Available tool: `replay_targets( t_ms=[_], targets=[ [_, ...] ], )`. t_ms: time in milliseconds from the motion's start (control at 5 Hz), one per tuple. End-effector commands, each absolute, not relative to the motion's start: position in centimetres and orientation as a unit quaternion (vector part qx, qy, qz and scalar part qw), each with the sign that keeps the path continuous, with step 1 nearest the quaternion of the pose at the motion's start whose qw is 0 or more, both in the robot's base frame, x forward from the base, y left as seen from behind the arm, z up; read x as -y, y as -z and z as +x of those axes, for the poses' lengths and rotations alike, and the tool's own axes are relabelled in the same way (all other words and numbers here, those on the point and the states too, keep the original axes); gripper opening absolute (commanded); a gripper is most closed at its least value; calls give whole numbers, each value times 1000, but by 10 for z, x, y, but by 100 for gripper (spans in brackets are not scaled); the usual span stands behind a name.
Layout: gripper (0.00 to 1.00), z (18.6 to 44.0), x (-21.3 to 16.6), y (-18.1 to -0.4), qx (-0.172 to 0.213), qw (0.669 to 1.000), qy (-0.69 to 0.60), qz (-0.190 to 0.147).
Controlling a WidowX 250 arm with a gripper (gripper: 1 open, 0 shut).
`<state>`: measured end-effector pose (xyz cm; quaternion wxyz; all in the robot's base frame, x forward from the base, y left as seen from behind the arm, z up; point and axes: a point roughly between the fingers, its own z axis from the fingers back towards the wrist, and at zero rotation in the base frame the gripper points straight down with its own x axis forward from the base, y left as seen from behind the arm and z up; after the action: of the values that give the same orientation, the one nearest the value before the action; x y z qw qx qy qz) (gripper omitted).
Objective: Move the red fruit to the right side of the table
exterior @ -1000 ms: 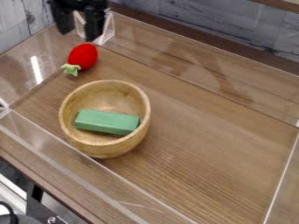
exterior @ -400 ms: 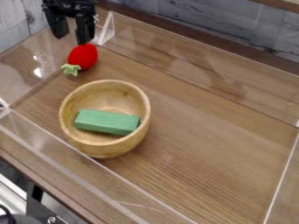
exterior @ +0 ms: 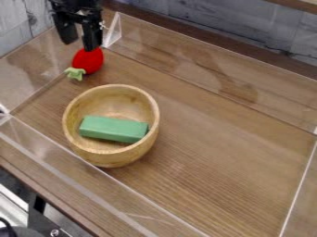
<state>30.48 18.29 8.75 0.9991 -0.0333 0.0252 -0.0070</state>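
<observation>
The red fruit (exterior: 87, 60) lies on the brown wooden table (exterior: 210, 139) at the far left, its green leafy end pointing left. My black gripper (exterior: 76, 39) hangs pointing down just above and slightly behind the fruit, its two fingers apart with nothing between them. The right finger's tip covers the fruit's upper edge in this view; whether it touches cannot be told.
A round light wooden bowl (exterior: 139, 155) holding a green rectangular block (exterior: 113, 129) stands in front of the fruit. Low clear acrylic walls (exterior: 297, 199) border the table. The right half of the tabletop is bare wood.
The gripper has come down and shifted left, from above and right of the fruit to just over it. The fruit, bowl and block have not moved.
</observation>
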Motion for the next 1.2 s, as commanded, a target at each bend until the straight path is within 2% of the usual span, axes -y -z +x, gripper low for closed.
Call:
replay_targets(
  t_ms=[0,200,400,600,1000],
  targets=[
    [100,320,-195,-88,8,1000,-4,-19],
    [100,326,-204,-69,19,999,-27,-23],
    [100,341,-216,-63,24,998,-50,-23],
    [100,352,-218,-58,26,997,-68,-23],
    [100,354,-214,-58,23,997,-74,-24]
  ],
)
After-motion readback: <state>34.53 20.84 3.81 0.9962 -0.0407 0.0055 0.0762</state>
